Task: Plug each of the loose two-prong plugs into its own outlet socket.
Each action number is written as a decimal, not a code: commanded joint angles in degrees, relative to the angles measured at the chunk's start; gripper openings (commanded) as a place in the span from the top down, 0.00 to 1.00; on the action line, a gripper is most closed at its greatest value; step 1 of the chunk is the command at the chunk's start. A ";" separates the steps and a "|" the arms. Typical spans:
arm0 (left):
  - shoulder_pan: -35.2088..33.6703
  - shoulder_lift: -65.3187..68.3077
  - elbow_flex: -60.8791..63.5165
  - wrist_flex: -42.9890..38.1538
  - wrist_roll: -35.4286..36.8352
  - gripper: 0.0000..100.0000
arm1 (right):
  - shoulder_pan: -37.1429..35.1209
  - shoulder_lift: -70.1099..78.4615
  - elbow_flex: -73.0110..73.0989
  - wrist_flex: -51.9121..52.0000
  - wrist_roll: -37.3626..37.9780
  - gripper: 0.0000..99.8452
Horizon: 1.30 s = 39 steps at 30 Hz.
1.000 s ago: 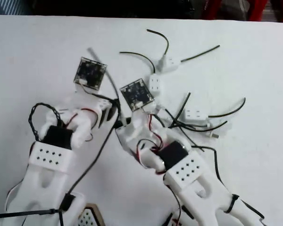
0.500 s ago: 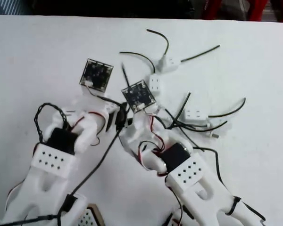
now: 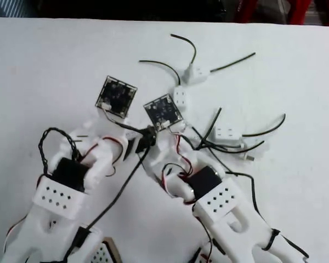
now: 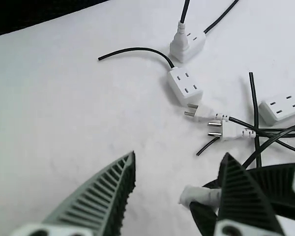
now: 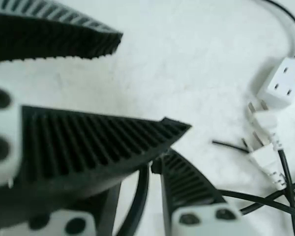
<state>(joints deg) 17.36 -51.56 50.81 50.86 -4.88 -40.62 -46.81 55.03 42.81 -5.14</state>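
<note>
In the left wrist view my left gripper (image 4: 179, 157) stands open, one grey finger and one black finger wide apart over bare table. Right beside its black finger my right gripper (image 4: 246, 206) is shut on a white plug (image 4: 199, 195), whose tip pokes out. In the right wrist view the plug's black cable (image 5: 137, 196) runs between the right gripper's (image 5: 140, 184) jaws. In the high view both grippers (image 3: 137, 143) (image 3: 149, 135) meet mid-table. Two loose plugs (image 4: 201, 114) (image 4: 223, 130) lie by the middle socket (image 4: 185, 86). Other sockets lie beyond (image 4: 187, 44) and to the side (image 4: 280, 108).
Black cables (image 3: 230, 145) tangle around the sockets (image 3: 227, 132) beside the right arm. Another small white plug (image 3: 247, 155) lies past that tangle. The table's dark far edge (image 3: 153, 19) runs behind. Bare white table (image 3: 44, 71) spreads beside the left arm.
My left arm has swung toward the right gripper until the two meet. The cable end that stuck up between the two camera boards has dropped out of sight. The right arm has barely shifted.
</note>
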 commanded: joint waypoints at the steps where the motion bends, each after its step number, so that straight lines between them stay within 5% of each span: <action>1: 1.89 -1.10 0.09 0.35 -0.97 0.72 | 0.57 -1.71 -1.05 -0.84 0.26 0.98; 12: -9.98 -1.10 -1.49 -0.44 3.08 0.72 | 7.43 -1.36 -2.81 -0.92 0.26 0.98; 19: -10.77 -1.10 -1.49 1.93 2.73 0.72 | 13.41 -1.27 -3.78 -2.95 0.26 0.98; 30: 3.74 1.36 -1.14 10.99 0.35 0.67 | 30.29 -1.19 -3.43 -13.67 -1.41 0.98; 39: 15.16 29.05 -11.08 10.81 0.88 0.67 | 35.30 -1.19 -3.60 -15.69 -5.54 0.98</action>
<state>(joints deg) 29.49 -30.55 46.07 61.58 -3.91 -6.24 -46.90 54.59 28.40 -10.07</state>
